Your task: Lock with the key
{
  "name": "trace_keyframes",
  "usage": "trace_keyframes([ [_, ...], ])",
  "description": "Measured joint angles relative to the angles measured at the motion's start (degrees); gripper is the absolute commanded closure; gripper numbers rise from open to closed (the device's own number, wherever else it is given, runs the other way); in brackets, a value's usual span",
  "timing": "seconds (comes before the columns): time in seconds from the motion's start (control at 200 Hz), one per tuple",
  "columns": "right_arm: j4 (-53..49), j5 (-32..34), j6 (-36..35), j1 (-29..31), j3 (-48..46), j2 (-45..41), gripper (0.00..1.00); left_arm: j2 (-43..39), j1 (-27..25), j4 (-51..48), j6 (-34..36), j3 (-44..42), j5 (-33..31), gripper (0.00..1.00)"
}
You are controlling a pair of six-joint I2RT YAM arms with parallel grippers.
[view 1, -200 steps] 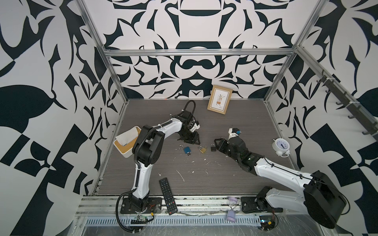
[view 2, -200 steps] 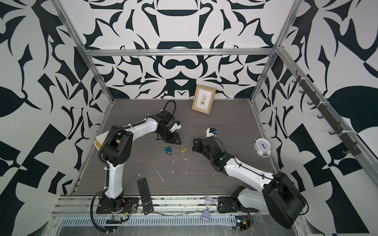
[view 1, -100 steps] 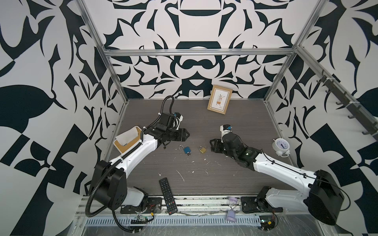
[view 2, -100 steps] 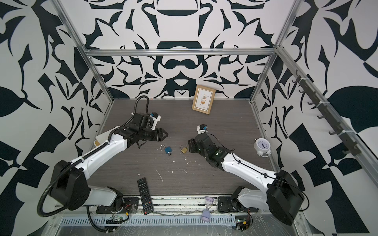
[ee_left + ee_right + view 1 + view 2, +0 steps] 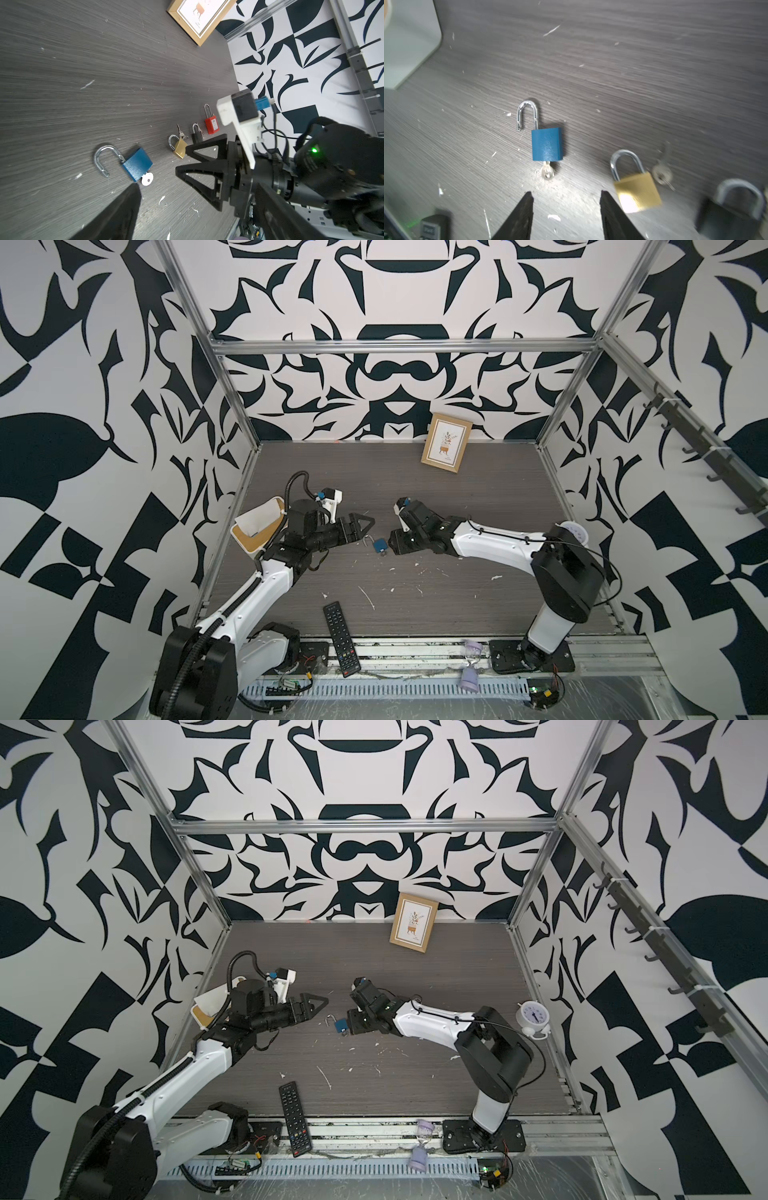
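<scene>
Blue padlock (image 5: 547, 146) w/ key (image 5: 547, 172), shackle (image 5: 527, 112) open

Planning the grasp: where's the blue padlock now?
Blue padlock lies mid-table in both top views, between the left gripper and right gripper, with the brass padlock beside it.

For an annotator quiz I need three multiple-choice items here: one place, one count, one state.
1. Where is the key of the blue padlock? A) in its keyhole B) on the picture frame C) under the clock
2. How many padlocks does the left wrist view show? A) two B) four C) six
3. The blue padlock's shackle is: A) open B) closed C) missing
Answers: 1A, the key sticks out of its body; 2B, blue, gold padlock, black padlock, red padlock; 3A, one end hangs free.
</scene>
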Motion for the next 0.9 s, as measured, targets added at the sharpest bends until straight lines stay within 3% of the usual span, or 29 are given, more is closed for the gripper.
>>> trace_keyframes([
  [0.36, -5.4, -1.03, -4.22, 2.75, 12.68, 11.56, 0.43, 0.09, 5.81, 4.33, -4.09, -3.98, 4.28, 0.11],
  [0.9, -12.37, 7.06, -7.17, 4.87, 18.6, 17.09, 0.44, 3.69, 6.21, 6.1, -3.91, -4.24, 6.12, 0.12],
])
